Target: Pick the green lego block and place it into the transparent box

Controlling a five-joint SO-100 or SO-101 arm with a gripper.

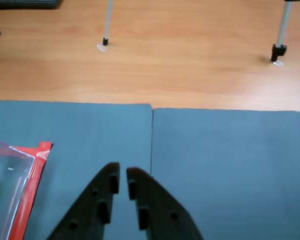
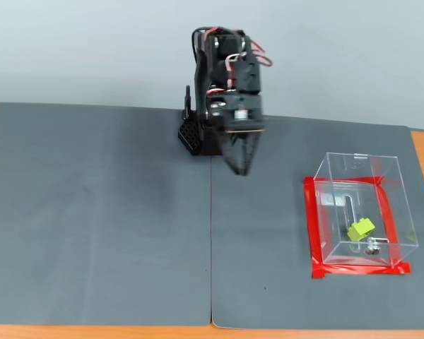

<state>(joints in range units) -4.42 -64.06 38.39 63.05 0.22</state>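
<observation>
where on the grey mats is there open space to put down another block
In the fixed view, the left mat is bare from the arm base to its front edge. On the right mat, the strip between the centre seam and the red tape is free. The right side is crowded by the transparent box holding the green lego block.

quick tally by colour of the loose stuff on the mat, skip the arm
Green: 1, the green lego block, inside the box
Clear: 1, the transparent box
Red: 1, the tape frame around the box's base
Total: more than 3, counting the silvery items also in the box
</observation>
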